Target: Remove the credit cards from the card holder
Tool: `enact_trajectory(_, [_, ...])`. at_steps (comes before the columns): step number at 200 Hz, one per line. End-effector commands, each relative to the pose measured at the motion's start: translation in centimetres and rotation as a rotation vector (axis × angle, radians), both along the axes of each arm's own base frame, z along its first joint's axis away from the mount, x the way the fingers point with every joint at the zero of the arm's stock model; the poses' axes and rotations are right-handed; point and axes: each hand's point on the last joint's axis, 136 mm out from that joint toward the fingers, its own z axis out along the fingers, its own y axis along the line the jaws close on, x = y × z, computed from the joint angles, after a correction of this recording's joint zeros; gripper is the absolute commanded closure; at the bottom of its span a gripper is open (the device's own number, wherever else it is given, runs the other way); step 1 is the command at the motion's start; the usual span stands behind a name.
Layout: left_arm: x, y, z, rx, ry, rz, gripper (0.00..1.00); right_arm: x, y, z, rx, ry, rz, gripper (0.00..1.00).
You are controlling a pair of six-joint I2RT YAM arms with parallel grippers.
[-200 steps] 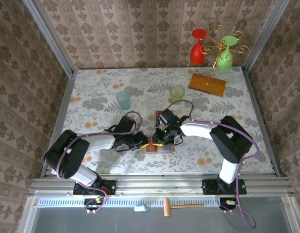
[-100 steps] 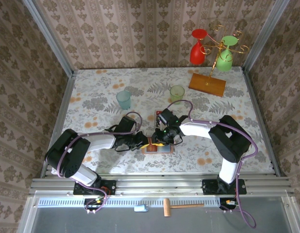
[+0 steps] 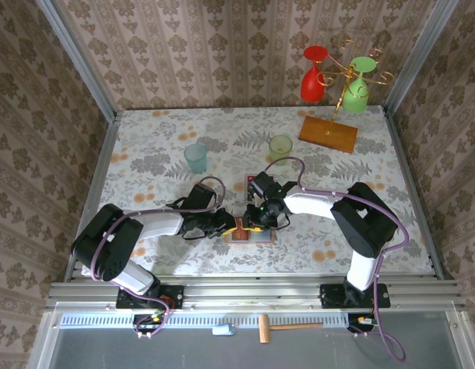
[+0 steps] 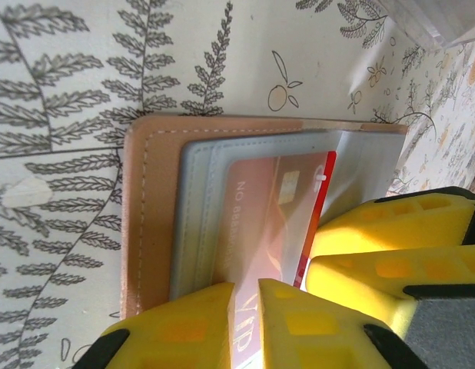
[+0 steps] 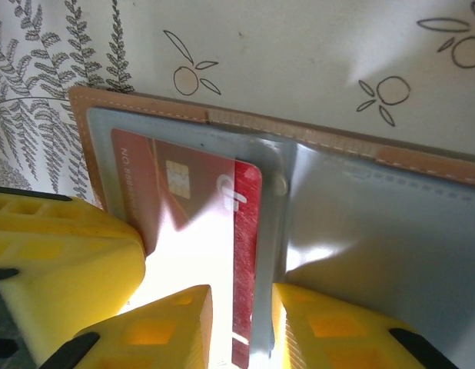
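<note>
Top external view: low in the middle of the frame the left pincer (image 3: pixel 229 225) reaches in from the left and the right pincer (image 3: pixel 258 221) from the right. Their tips almost meet over the card holder (image 3: pixel 251 237), which lies opened flat on the table (image 3: pixel 161 146). In the left wrist view the holder's pink border is at the left and its grey-blue pocket (image 4: pixel 195 215) comes next. A red credit card (image 4: pixel 260 207) lies in that pocket, long axis top to bottom across the frame, its bright edge at the right by the pocket's mouth. The left pincer's yellow fingers (image 4: pixel 176 330) stand at the bottom edge with only a slit between them; whether they nip anything I cannot tell. In the right wrist view the card again runs top to bottom, chip toward the top. Its striped edge sits between the right pincer's fingers (image 5: pixel 330 323) at the bottom, which stand slightly apart around it, and a firm grip cannot be confirmed. By my judgement the right pincer is nearer the card's free edge, and the way out runs along the short axis, rightward toward the holder's fold.
</note>
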Motion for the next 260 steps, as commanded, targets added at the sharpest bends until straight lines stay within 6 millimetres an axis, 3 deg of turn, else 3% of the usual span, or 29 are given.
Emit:
enact_trajectory(1, [0.1,0.4,0.4,0.023,-0.009,0.005,0.82,0.0,-0.4,0.5,-0.038,-0.017,0.008,0.73])
enact_trajectory(48, [0.5,0.8,1.4,0.024,-0.046,0.02,0.82,0.4,0.0,2.0,0.004,-0.05,-0.004,0.77])
enact_trajectory(78, [0.3,1.8,1.2,0.128,-0.065,-0.021,0.82,0.5,1.2,2.5,0.075,-0.04,-0.007,0.79])
enact_trajectory(199, [-0.4,2.1,-1.2,0.098,0.001,0.007,0.89,-0.5,0.6,-0.8,0.022,0.033,-0.001,0.73])
enact_trajectory(260, [-0.5,2.3,-1.4,0.103,0.008,0.01,0.89,-0.4,-0.4,-0.7,-0.037,0.014,0.006,0.71])
